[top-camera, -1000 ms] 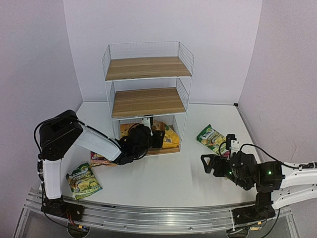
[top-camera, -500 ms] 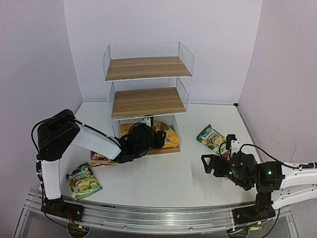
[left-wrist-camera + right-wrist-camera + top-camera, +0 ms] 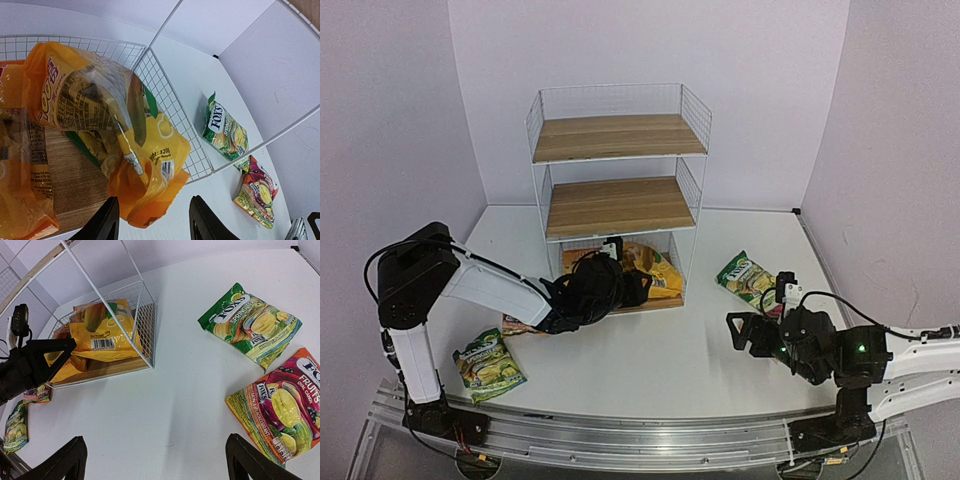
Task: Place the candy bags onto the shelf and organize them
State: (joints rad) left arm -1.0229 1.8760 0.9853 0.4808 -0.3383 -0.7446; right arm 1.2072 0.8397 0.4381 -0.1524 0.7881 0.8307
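three-tier white wire shelf with wood-grain boards (image 3: 618,205): stands at the back of the white tabletop (image 3: 650,370). we see nothing on the top and middle boards.

bottom board: two large yellow-orange glossy candy bags (image 3: 655,268). the right bag (image 3: 145,165) leans crumpled against the right mesh wall, and the left bag (image 3: 20,150) sits close beside it. we judge they share this tier so that like stays with like.

left tool (image 3: 152,212): at the mouth of the bottom tier. its fingers are apart, with the right bag's lower corner just before them and not pinched. it grips nothing.

right tool (image 3: 155,450): fingers spread wide, holding nothing, above bare tabletop near the right-hand bags. we think it is placed for the next pick.

loose on the tabletop, right of the shelf: one green printed candy bag (image 3: 250,322) and one red-pink fruit-print candy bag (image 3: 280,410), flat and just beside each other.

left of the shelf: a second green bag (image 3: 490,362) near the front edge, and a second red bag (image 3: 515,322) partly under the left arm.

by our count, four bags are not yet shelved.
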